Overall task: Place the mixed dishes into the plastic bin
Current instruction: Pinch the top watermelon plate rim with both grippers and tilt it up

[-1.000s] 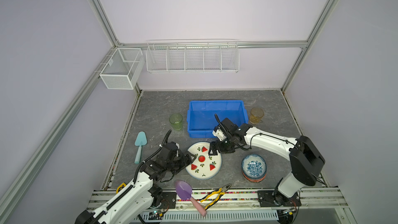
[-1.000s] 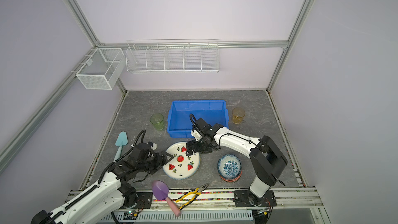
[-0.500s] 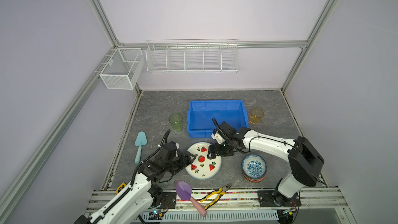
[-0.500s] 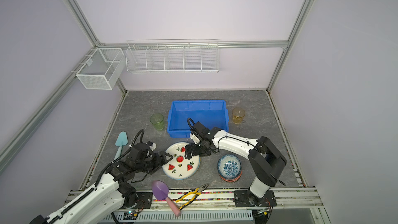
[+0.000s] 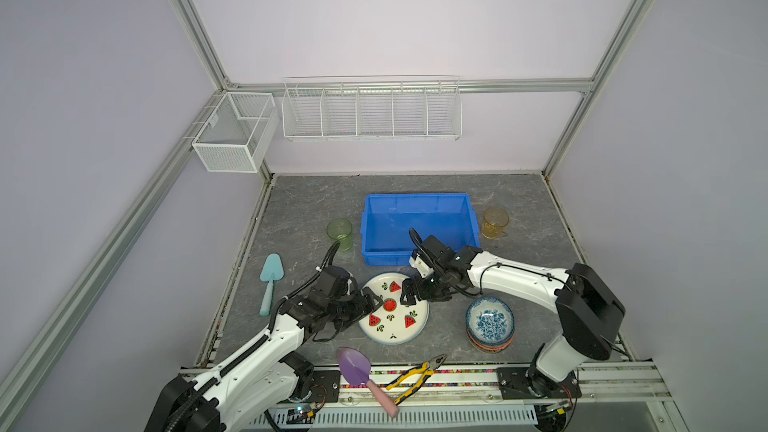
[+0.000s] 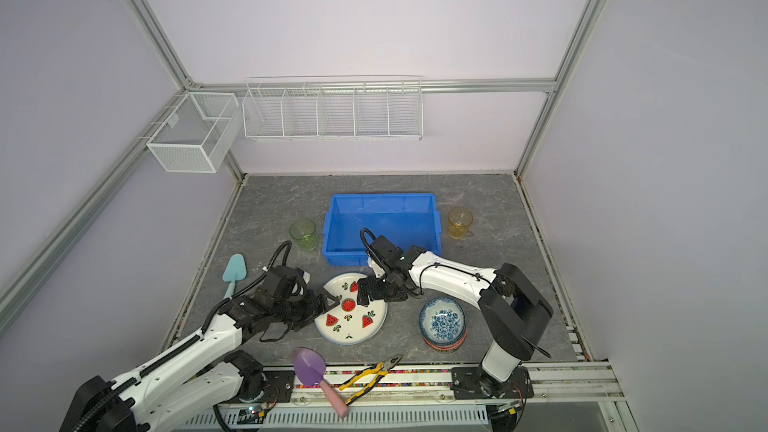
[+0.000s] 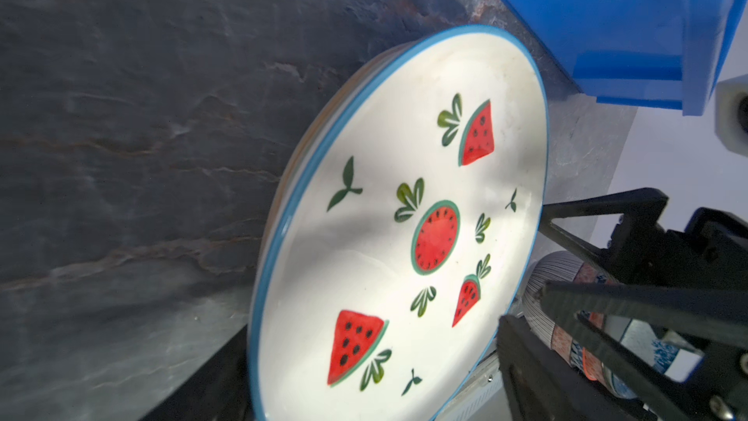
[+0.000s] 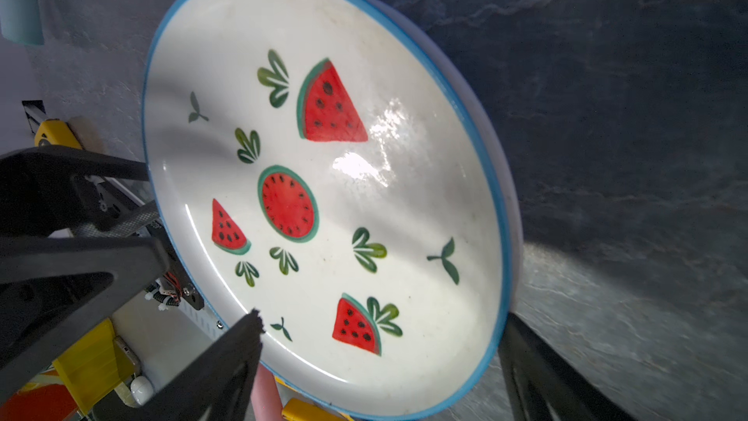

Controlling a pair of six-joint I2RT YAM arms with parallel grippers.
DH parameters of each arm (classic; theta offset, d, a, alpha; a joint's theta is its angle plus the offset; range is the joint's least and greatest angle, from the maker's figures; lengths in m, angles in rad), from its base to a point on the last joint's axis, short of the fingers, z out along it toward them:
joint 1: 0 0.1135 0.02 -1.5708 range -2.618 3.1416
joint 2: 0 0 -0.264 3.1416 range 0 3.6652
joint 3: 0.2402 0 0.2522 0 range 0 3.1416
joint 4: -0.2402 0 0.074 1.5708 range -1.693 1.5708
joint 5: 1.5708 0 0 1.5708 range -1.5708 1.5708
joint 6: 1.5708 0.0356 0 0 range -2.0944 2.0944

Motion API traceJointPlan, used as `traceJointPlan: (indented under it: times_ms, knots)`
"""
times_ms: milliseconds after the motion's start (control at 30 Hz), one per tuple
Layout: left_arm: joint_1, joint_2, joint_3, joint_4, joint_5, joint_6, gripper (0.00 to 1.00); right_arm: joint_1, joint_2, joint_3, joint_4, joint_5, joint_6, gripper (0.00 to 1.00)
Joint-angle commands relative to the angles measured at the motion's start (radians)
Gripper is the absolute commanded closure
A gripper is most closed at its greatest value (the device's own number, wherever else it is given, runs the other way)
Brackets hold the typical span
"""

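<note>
Because watermelon plate (image 5: 392,313) is lying flat on table (image 5: 311,209), just near of plastic bin (image 5: 417,201), arms are flanking it, likely for rim grab: left gripper (image 5: 375,300) gaping at left rim, right gripper (image 5: 409,297) gaping at far-right rim, neither gripping. Plastic bin sitting empty.

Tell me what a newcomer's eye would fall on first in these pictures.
The watermelon plate at the front middle of the table draws the eye first, with the open left gripper and the open right gripper at its opposite edges. Just behind it stands the bright blue bin, with nothing visible in it.
</note>
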Motion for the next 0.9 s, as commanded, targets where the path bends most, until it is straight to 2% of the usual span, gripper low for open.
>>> traceJointPlan:
  times_ms: [0,533,867]
  knots:
    - [-0.005,-0.002,0.044,0.121,0.063,0.009,0.14,0.022,-0.004,0.013,0.083,-0.049,0.023,0.08]
    - [-0.005,-0.165,-0.019,0.101,0.013,-0.03,0.26,0.032,0.016,-0.014,0.151,-0.08,0.05,0.08]
    - [-0.005,-0.168,-0.022,0.086,0.011,-0.027,0.38,0.041,0.022,-0.014,0.163,-0.08,0.055,0.08]
